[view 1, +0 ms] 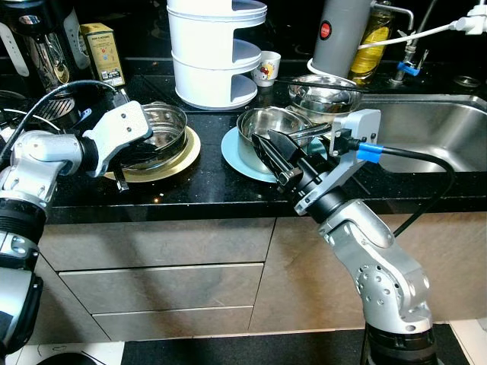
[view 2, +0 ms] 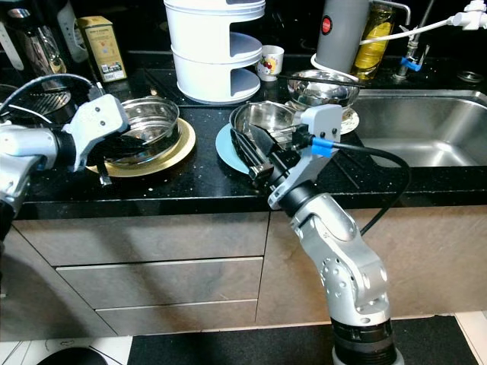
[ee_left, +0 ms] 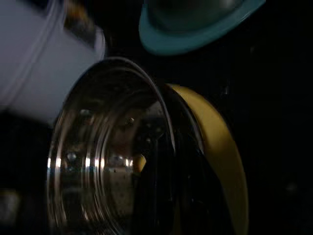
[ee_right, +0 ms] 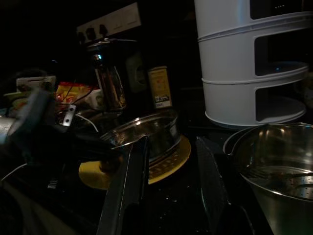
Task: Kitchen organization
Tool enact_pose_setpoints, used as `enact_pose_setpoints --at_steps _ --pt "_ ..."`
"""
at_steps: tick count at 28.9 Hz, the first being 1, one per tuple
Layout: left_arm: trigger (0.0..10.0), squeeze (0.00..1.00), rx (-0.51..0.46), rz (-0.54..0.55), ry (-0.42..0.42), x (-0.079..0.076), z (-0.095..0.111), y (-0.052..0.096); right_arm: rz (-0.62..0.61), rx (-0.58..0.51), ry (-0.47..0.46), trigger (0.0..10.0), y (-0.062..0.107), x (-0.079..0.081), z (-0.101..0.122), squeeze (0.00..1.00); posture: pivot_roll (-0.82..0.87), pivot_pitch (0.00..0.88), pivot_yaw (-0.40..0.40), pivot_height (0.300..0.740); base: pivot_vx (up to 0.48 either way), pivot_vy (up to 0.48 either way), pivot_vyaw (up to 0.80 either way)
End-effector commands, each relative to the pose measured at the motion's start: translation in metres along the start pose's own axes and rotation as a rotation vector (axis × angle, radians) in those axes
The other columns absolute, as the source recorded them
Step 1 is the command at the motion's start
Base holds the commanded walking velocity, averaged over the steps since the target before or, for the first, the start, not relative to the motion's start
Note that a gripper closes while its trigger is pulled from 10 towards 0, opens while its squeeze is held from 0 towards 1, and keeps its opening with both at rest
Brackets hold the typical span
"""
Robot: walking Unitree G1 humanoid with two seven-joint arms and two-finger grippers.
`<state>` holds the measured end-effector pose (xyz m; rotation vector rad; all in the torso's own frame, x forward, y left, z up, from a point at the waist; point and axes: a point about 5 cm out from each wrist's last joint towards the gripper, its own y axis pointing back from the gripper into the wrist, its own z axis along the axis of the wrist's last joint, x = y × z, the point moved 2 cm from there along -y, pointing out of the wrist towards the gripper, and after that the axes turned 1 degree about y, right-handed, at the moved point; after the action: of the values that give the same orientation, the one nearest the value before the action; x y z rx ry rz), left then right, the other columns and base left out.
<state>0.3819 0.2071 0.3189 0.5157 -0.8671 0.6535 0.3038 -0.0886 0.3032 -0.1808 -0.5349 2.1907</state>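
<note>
Steel bowl (view 1: 156, 137) on yellow plate (view 1: 186, 156) — light, rigid, slick; best held by rim. Left gripper (view 1: 135, 158) gripped that rim. Right gripper (view 1: 275, 157) hovered open, empty — beside the blue plate (view 1: 232, 152)

You are looking at a home kitchen. A shiny black counter (view 1: 213, 186) is holding steel bowls (view 1: 161, 131) on plates, a steel sink (view 1: 434, 129) with a tap (view 1: 403, 46) is sitting beside them, and drawers (view 1: 160, 289) are sitting below.

the counter (view 1: 190, 190) is glossy black stone with fine speckles. on it, left of the brushed steel sink (view 1: 434, 129), shiny steel bowls (view 1: 156, 133) sit on smooth plates, one yellow (view 1: 183, 160), one pale blue (view 1: 232, 152). behind them stands a glossy white plastic rack (view 1: 217, 53).
</note>
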Motion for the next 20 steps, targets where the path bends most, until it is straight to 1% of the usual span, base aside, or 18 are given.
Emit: enact_pose_setpoints --at_steps 1,2,3,4,5,7,8,10,11,12,13,14,15,16,17,18,19,20 --pt "0.0 0.0 -0.086 0.025 -0.151 0.006 0.023 0.001 -0.005 -0.019 -0.019 10.0 0.001 -0.001 0.005 0.0 -0.02 0.137 -0.028 0.74 0.0 0.0 0.0" --pt "0.0 0.0 -0.118 0.023 -0.214 0.005 0.032 0.001 -0.009 -0.024 -0.025 10.0 0.001 -0.001 0.006 0.0 -0.02 0.137 -0.027 0.74 0.0 0.0 0.0" --pt "0.0 0.0 -0.15 0.022 -0.26 0.002 0.04 0.001 -0.011 -0.028 -0.03 10.0 0.001 -0.001 0.007 0.0 -0.02 0.135 -0.028 0.74 0.0 0.0 0.0" --pt "0.0 0.0 -0.15 0.022 -0.26 0.002 0.04 0.001 -0.011 -0.028 -0.03 10.0 0.001 -0.001 0.007 0.0 -0.02 0.135 -0.028 0.74 0.0 0.0 0.0" --pt "0.0 0.0 -0.203 0.036 -0.334 0.0 0.054 0.002 -0.013 -0.034 -0.035 10.0 0.001 -0.002 0.009 0.0 -0.02 0.134 -0.028 0.74 0.0 0.0 0.0" --pt "0.0 0.0 -0.237 0.06 -0.402 -0.001 0.064 0.005 -0.014 -0.039 -0.038 10.0 0.0 -0.002 0.01 0.0 -0.02 0.131 -0.029 0.74 0.0 0.0 0.0" --pt "0.0 0.0 -0.237 0.06 -0.402 -0.001 0.064 0.005 -0.014 -0.039 -0.038 10.0 0.0 -0.002 0.01 0.0 -0.02 0.131 -0.029 0.74 0.0 0.0 0.0" --pt "0.0 0.0 -0.261 0.063 -0.464 -0.005 0.07 0.008 -0.019 -0.043 -0.041 10.0 -0.001 -0.001 0.011 0.0 -0.02 0.128 -0.029 0.74 0.0 0.0 0.0" --pt "0.0 0.0 -0.261 0.063 -0.464 -0.005 0.07 0.008 -0.019 -0.043 -0.041 10.0 -0.001 -0.001 0.011 0.0 -0.02 0.128 -0.029 0.74 0.0 0.0 0.0" --pt "0.0 0.0 -0.281 0.051 -0.501 -0.011 0.073 0.011 -0.021 -0.046 -0.05 10.0 -0.001 -0.001 0.011 0.0 -0.02 0.127 -0.029 0.74 0.0 0.0 0.0" --pt "0.0 0.0 -0.296 0.025 -0.532 -0.021 0.074 0.014 -0.028 -0.048 -0.065 10.0 -0.002 -0.002 0.012 0.02 -0.02 0.126 -0.031 0.74 0.0 0.0 0.0" --pt "0.0 0.0 -0.296 0.025 -0.532 -0.021 0.074 0.014 -0.028 -0.048 -0.065 10.0 -0.002 -0.002 0.012 0.02 -0.02 0.126 -0.031 0.74 0.0 0.0 0.0" --pt "0.0 0.0 -0.303 -0.002 -0.547 -0.03 0.074 0.016 -0.034 -0.049 -0.078 10.0 -0.003 -0.003 0.013 0.64 -0.01 0.125 -0.033 0.74 0.0 0.0 0.0" --pt "0.0 0.0 -0.304 -0.023 -0.56 -0.038 0.072 0.018 -0.032 -0.056 -0.099 10.0 -0.004 -0.003 0.014 1.0 -0.01 0.125 -0.036 0.74 0.0 0.0 0.0" --pt "0.0 0.0 -0.304 -0.023 -0.56 -0.038 0.072 0.018 -0.032 -0.056 -0.099 10.0 -0.004 -0.003 0.014 1.0 -0.01 0.125 -0.036 0.74 0.0 0.0 0.0" --pt "0.0 0.0 -0.301 -0.036 -0.572 -0.045 0.07 0.02 -0.032 -0.061 -0.114 10.0 -0.006 -0.003 0.016 1.0 -0.01 0.124 -0.04 0.74 0.0 0.0 0.0" --pt "0.0 0.0 -0.301 -0.036 -0.572 -0.045 0.07 0.02 -0.032 -0.061 -0.114 10.0 -0.006 -0.003 0.016 1.0 -0.01 0.124 -0.04 0.74 0.0 0.0 0.0" --pt "0.0 0.0 -0.301 -0.041 -0.576 -0.048 0.068 0.021 -0.039 -0.051 -0.121 10.0 -0.008 -0.003 0.016 1.0 -0.01 0.125 -0.041 0.74 0.0 0.0 0.0"
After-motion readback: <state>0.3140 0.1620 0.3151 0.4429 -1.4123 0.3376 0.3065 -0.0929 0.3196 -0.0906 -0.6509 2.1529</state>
